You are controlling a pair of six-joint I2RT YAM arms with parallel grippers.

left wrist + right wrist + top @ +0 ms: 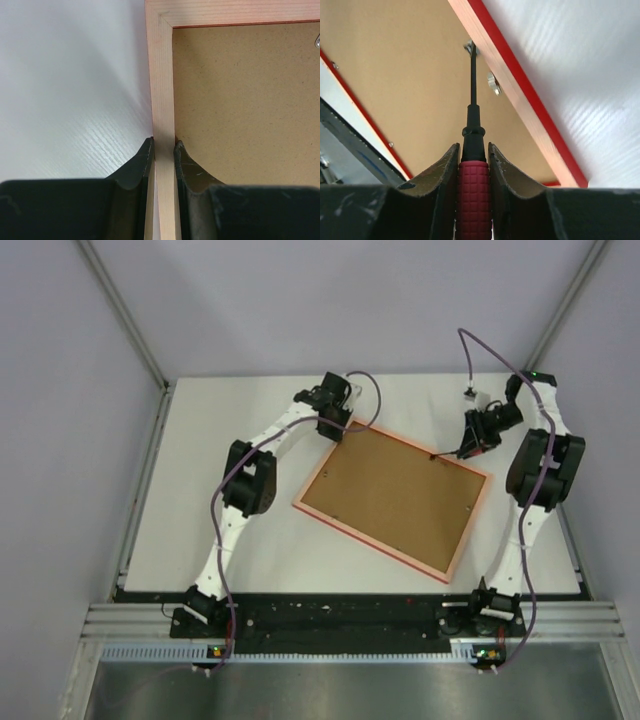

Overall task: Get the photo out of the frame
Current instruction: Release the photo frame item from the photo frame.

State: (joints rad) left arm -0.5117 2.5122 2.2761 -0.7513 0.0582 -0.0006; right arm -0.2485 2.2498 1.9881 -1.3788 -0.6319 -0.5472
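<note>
Bright, even light with soft shadows; sheen on the white table (pixel 75 100), near fingers (pixel 420 210) blurred

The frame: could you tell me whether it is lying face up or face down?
Face down: the frame shows its brown backing upward, flat on the table.

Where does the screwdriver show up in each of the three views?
Top external: the screwdriver sits right of centre, tip at the frame far rim.
Left wrist: not in it.
Right wrist: bottom centre, red handle in the right gripper, shaft pointing up.
Shared landmark: the frame, brown back up.
</note>
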